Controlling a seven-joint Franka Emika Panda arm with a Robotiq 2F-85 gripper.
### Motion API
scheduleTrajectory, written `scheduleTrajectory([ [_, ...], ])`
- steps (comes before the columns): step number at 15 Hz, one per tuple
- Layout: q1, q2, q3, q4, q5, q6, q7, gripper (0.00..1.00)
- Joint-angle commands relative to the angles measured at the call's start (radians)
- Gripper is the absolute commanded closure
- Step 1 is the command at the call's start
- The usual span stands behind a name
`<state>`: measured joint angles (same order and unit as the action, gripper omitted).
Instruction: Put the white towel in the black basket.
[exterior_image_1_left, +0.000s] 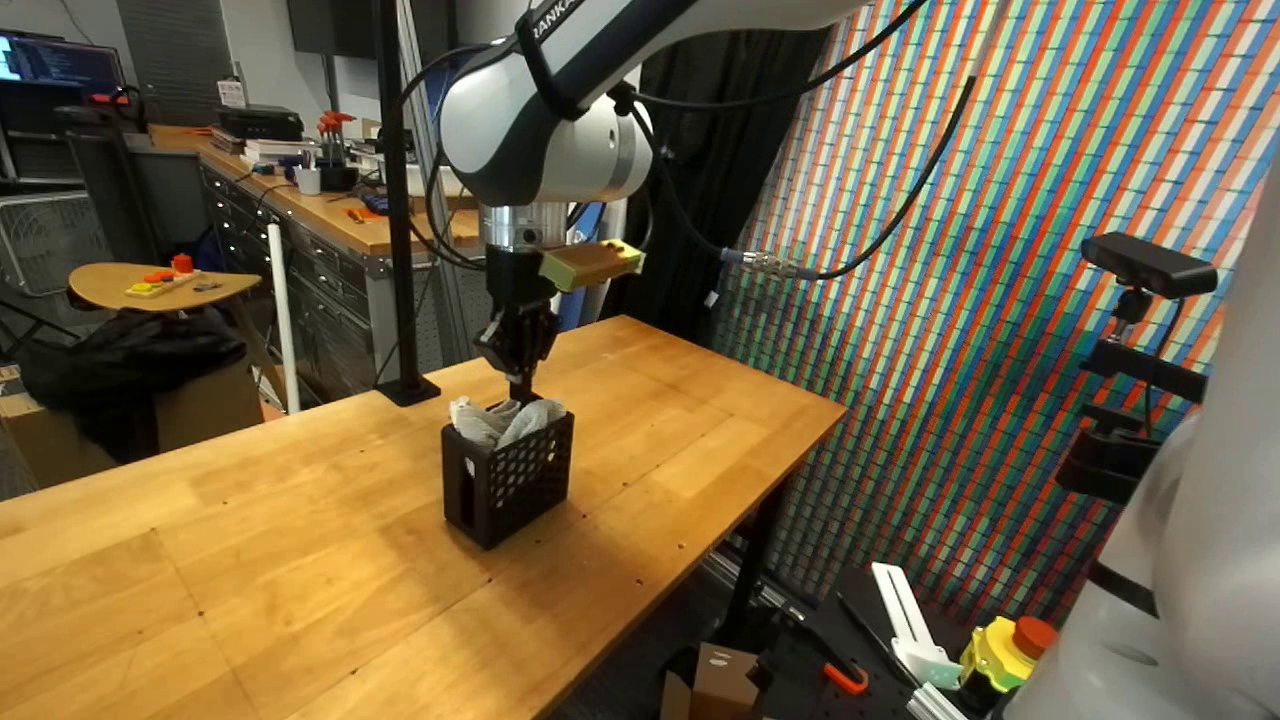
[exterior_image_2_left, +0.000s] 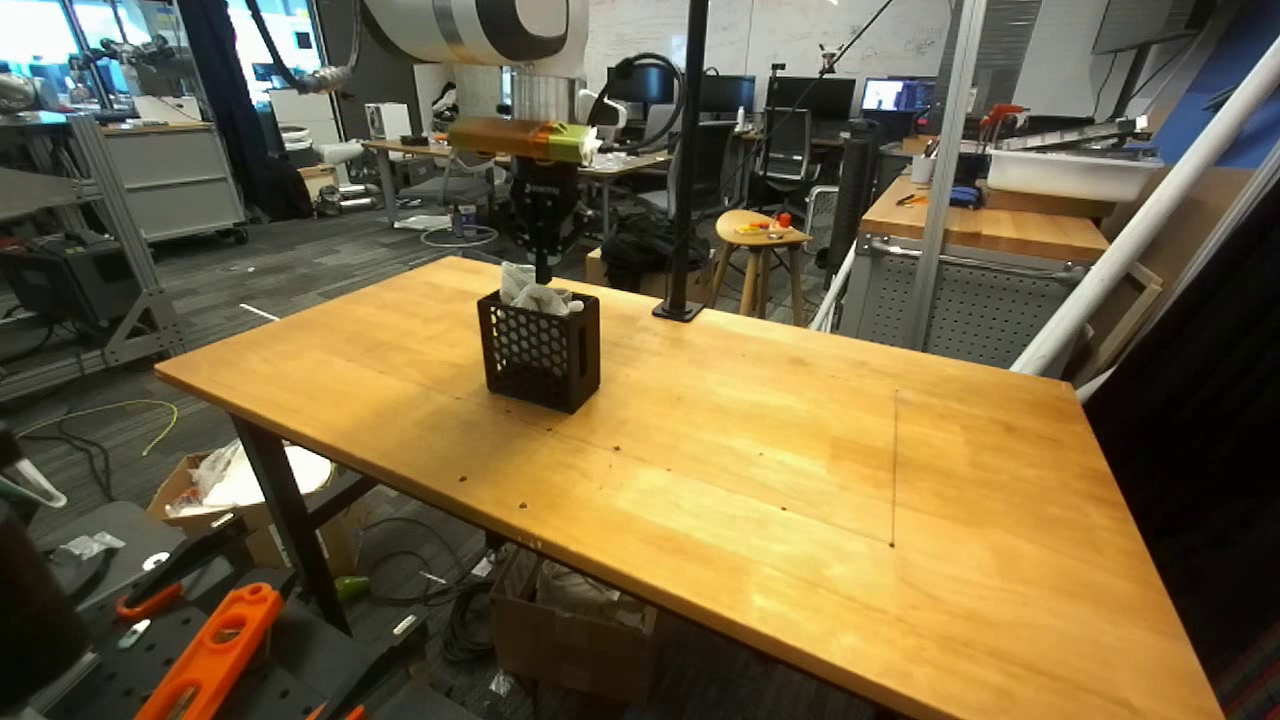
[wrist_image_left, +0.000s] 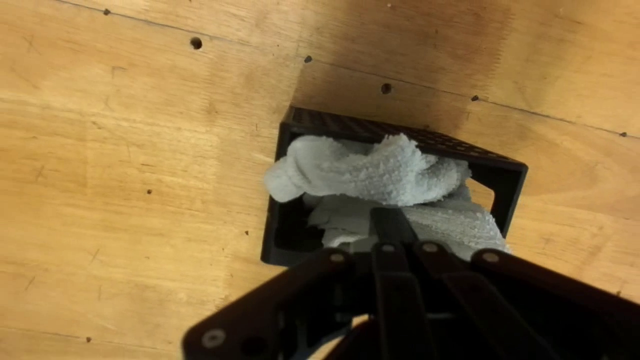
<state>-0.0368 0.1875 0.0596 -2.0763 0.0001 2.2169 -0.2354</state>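
Observation:
The black basket (exterior_image_1_left: 487, 500) stands upright on the wooden table in both exterior views (exterior_image_2_left: 576, 372). It has perforated long sides, and its rim shows in the wrist view (wrist_image_left: 274, 256). The white towel (wrist_image_left: 370, 170) is bunched inside it, with folds rising above the rim; these folds also show in both exterior views (exterior_image_1_left: 478, 422) (exterior_image_2_left: 530, 290). One end lies over the rim in the wrist view. My gripper (wrist_image_left: 392, 225) points down over the basket, its fingers together and their tips among the towel's folds. It also shows in both exterior views (exterior_image_1_left: 520, 390) (exterior_image_2_left: 543, 270). I see no cloth between the fingers.
The wooden table (exterior_image_1_left: 300, 560) carries the basket. A black upright post (exterior_image_2_left: 680, 308) stands on a base at the table's edge, near the basket. A mounted camera (exterior_image_1_left: 1150, 265) and a yellow and red emergency stop (exterior_image_1_left: 1005, 650) are beside the table in an exterior view.

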Motion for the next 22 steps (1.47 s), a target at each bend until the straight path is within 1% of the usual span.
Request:
scheduleTrajectory([
  [1,0.026,-0.063,-0.012,-0.011,-0.037,-0.040,0.043,0.99],
  [8,0.045,-0.094,-0.007,-0.017,-0.049,-0.045,0.062,0.99],
  [10,0.048,-0.101,-0.007,-0.027,-0.049,-0.044,0.061,0.96],
  [11,0.049,-0.103,-0.008,-0.031,-0.049,-0.043,0.064,0.89],
  [12,0.049,-0.107,-0.008,-0.037,-0.048,-0.045,0.066,0.71],
  [13,0.049,-0.110,-0.008,-0.044,-0.047,-0.044,0.067,0.71],
  [14,0.049,-0.113,-0.008,-0.053,-0.046,-0.041,0.068,0.65],
  [20,0.047,-0.127,-0.009,-0.101,-0.045,-0.021,0.059,0.19],
  [22,0.045,-0.127,-0.011,-0.113,-0.046,-0.014,0.058,0.17],
])
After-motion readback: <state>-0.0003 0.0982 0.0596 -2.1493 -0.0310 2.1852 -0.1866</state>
